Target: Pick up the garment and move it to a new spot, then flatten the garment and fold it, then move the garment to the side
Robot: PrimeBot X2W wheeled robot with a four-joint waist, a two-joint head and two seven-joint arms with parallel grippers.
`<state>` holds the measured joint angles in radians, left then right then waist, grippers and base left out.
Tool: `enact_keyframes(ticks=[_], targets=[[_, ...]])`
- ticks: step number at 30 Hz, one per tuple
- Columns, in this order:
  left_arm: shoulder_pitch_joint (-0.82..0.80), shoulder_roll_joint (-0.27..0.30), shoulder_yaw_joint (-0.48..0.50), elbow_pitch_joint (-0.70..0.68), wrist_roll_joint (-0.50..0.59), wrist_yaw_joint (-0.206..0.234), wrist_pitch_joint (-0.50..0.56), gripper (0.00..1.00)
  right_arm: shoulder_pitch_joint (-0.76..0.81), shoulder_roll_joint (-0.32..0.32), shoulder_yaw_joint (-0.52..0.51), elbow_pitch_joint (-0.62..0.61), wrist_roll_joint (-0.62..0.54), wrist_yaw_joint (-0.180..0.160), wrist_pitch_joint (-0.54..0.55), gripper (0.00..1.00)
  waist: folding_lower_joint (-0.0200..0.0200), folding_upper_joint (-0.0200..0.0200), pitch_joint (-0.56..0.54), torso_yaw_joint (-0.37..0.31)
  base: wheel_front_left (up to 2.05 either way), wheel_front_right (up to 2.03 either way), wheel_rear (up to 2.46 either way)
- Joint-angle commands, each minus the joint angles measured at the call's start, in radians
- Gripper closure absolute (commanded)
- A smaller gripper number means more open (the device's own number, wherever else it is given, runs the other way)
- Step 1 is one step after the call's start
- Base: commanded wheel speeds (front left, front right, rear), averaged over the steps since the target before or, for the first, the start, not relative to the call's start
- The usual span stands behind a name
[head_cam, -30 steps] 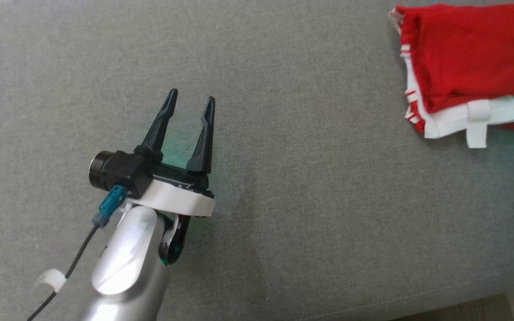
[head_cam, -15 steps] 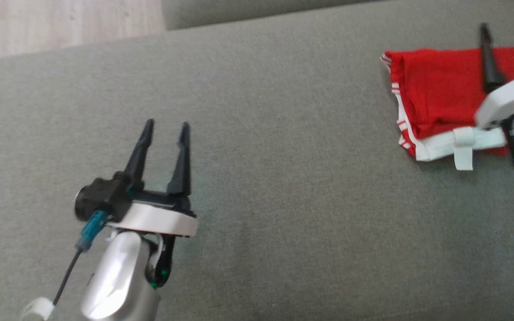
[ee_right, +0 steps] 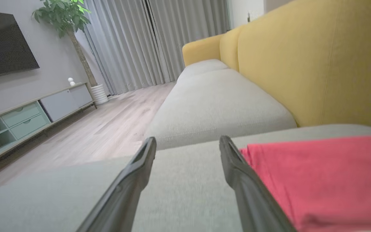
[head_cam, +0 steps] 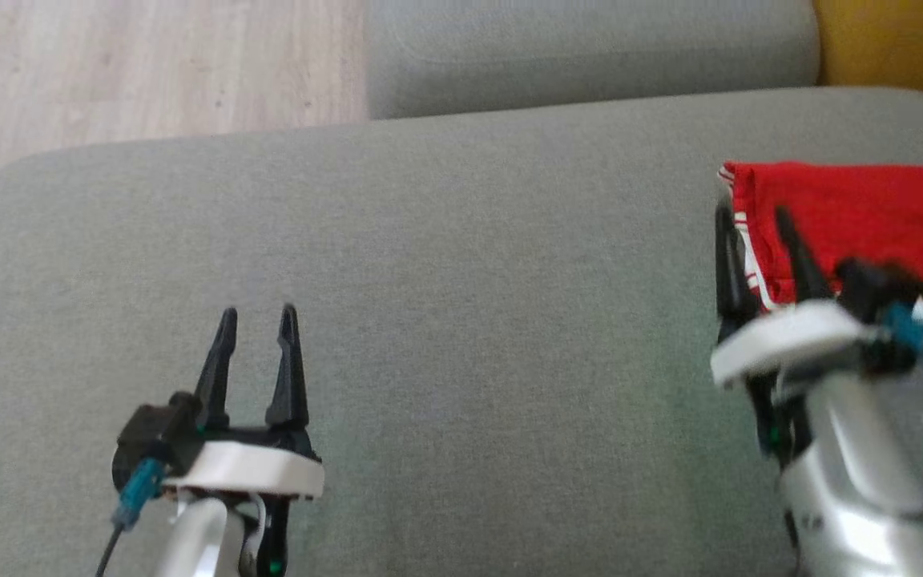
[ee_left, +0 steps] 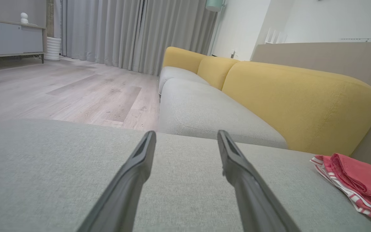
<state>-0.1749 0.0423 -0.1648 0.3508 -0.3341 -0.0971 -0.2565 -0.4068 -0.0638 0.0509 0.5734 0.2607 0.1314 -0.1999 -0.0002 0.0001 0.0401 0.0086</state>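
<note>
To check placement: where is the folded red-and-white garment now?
In the head view, the folded red-and-white garment lies at the right of the grey sofa cushion, the open right gripper at its left edge.

Pretty clearly somebody's living room. The right wrist view gives it away — a sofa (ee_right: 217,96) with grey seats and yellow backs (ee_right: 317,64) filling 1 to 3 o'clock, a flat TV (ee_right: 2,45) on the wall at 10 o'clock, a low cabinet (ee_right: 27,112) with drawers under it at 9, a potted plant (ee_right: 66,16) at 11 and long grey curtains (ee_right: 134,42) at 12. Pale wood floor (ee_right: 118,125) in between — proper home furniture all round.
</note>
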Motion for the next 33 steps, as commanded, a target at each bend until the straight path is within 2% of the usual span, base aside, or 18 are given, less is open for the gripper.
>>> enact_keyframes(ticks=[1,4,10,33], targets=[[-0.017,0.008,0.030,-0.033,-0.002,-0.002,-0.005,0.00,-0.008,0.006,0.012,-0.041,0.002,-0.001,-0.017,0.00,0.0002,-0.0001,-0.020,0.015,0.00,0.00,0.00],[0.005,0.008,0.037,-0.031,-0.007,-0.004,-0.005,0.00,0.058,0.012,0.002,-0.050,-0.004,-0.001,-0.038,0.00,0.0002,-0.0001,-0.032,0.021,0.00,0.00,0.00],[0.031,0.008,0.048,-0.044,-0.004,-0.003,-0.005,0.00,0.138,0.013,0.067,-0.066,0.052,-0.001,-0.057,0.00,0.0002,-0.0001,-0.045,0.024,0.00,0.00,0.00],[0.053,0.008,0.081,-0.097,-0.060,-0.008,-0.005,0.00,0.197,0.013,0.086,-0.187,-0.007,-0.001,-0.062,0.00,0.0002,-0.0001,-0.044,-0.005,0.00,0.00,0.00]])
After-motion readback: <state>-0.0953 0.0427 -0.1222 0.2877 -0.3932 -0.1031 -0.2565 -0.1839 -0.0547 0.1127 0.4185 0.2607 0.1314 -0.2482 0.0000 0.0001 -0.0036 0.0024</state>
